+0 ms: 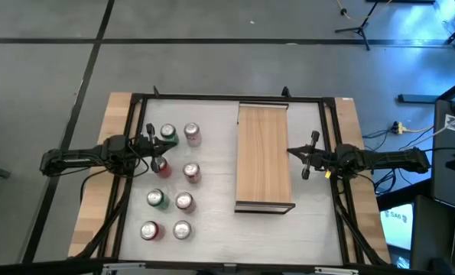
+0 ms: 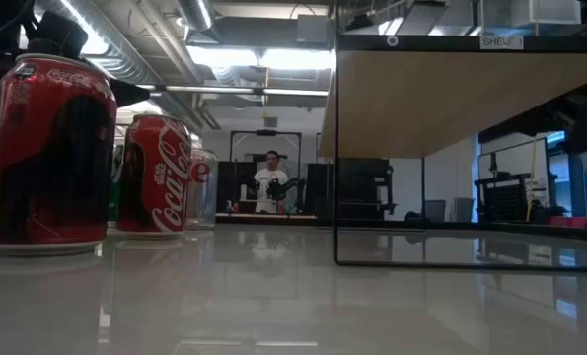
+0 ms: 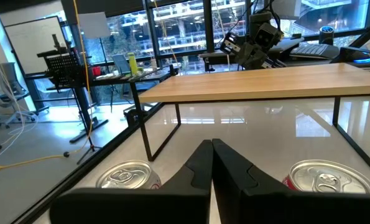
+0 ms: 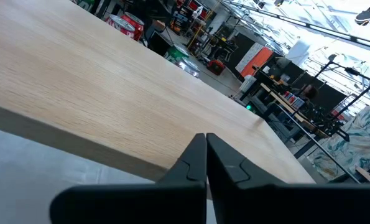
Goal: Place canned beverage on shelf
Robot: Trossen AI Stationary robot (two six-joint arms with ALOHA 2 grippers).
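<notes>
Several canned beverages, red and green, stand upright on the white tabletop at the left (image 1: 184, 201) (image 2: 46, 148). The shelf (image 1: 264, 156) (image 3: 265, 84), a light-wood board on thin dark legs, stands right of centre with nothing on its top. My left gripper (image 1: 155, 145) (image 3: 211, 155) is shut, level above the cans, pointing at the shelf; two can tops (image 3: 125, 175) (image 3: 324, 177) show below it. My right gripper (image 1: 291, 151) (image 4: 206, 146) is shut at the shelf's right edge, pointing at the board (image 4: 97, 81).
A dark frame (image 1: 227, 97) rings the tabletop. Bare white table lies between the cans and the shelf (image 1: 216, 168) and in front of the shelf (image 2: 293, 296). A person (image 2: 270, 182) stands far back in the room.
</notes>
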